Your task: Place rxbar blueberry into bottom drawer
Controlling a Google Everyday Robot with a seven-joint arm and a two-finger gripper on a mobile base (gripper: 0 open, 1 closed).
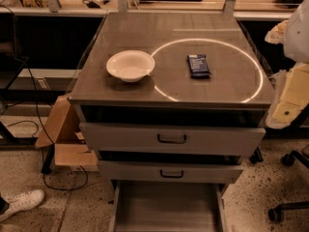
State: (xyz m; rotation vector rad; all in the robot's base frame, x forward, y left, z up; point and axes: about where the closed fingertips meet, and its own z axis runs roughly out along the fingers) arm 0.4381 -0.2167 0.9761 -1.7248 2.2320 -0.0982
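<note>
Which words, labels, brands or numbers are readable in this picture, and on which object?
None can be read.
rxbar blueberry: pale printed lines on its top, too blurred to read.
white bowl: no marking visible.
The claw is not in view.

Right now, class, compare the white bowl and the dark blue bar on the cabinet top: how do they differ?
The bowl is round, white and raised; the rxbar blueberry is flat, rectangular and navy with pale print. The bowl is much larger than the bar. The bowl sits left, the bar right, apart. Both rest on the cabinet top. The hand is not in view.
</note>
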